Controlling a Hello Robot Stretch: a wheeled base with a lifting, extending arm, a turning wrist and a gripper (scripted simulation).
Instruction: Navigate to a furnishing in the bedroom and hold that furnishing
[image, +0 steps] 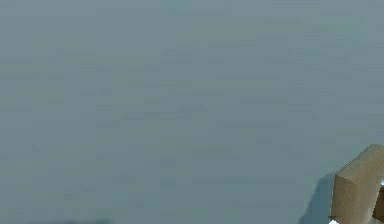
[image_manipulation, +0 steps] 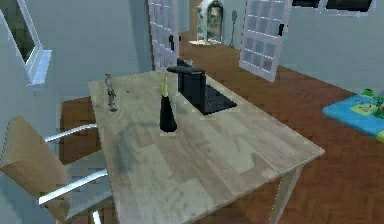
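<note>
Searching seemed the step in hand: wall (image: 150, 100) ahead, table (image_manipulation: 230, 150) alongside; the bedroom furnishing's place and the claw's state could not be told; turning toward the doors (image_manipulation: 265, 40) seemed next

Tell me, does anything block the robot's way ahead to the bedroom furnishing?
Yes. A grey-blue wall stands straight ahead, with a wooden chair back at the forward view's lower right. On the arm side, a wooden table with a dark vase stands before the white doors. Which furnishing is meant cannot be told.
</note>
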